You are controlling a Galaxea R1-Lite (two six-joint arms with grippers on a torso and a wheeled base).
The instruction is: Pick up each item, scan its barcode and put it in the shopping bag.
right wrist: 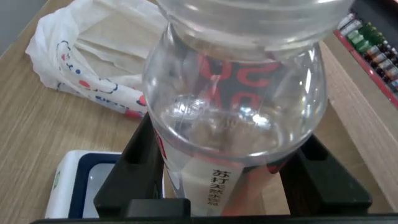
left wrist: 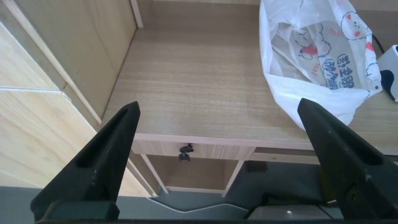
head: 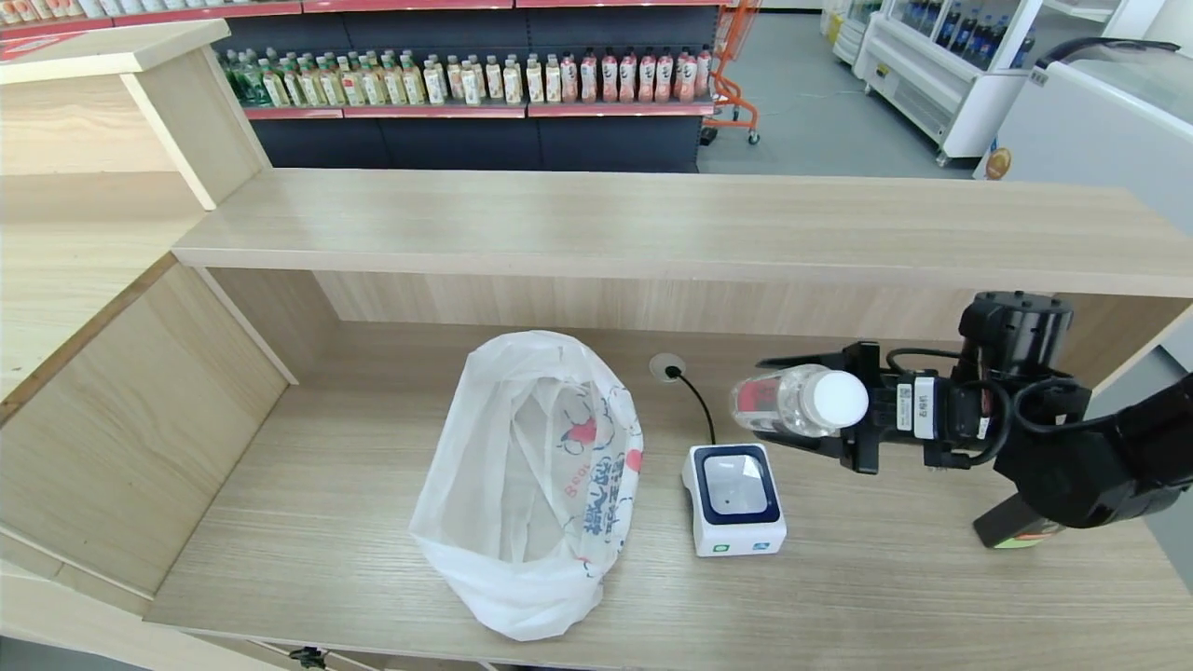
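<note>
Shopping bag (head: 531, 485) (left wrist: 317, 62) of white plastic with a cartoon print sits by the near edge of the countertop (head: 885, 596), about midway along it, its mouth gaping open. The left gripper (left wrist: 219, 106) hangs just off that near edge, on the bag's left side, its two dark fingers spread wide with nothing between them.

Just right of the bag stands the white barcode scanner (head: 736, 499) (right wrist: 74, 186), its dark window facing up. Toward the right edge, a dark box (head: 1002, 531) stands partly hidden under the right arm.

Farther back, above the counter and just right of the scanner, the right gripper (head: 764, 401) is clamped on a clear bottle (head: 792, 401) (right wrist: 239, 112) with a white cap. It holds the bottle tilted, cap up, clear of the surface.

A black cable (head: 699, 405) runs from the scanner to a round hole (head: 667, 366) near the far edge. Beyond rises the counter's raised ledge (head: 652, 224), and past it a store shelf (head: 466, 79) lined with drink bottles.
</note>
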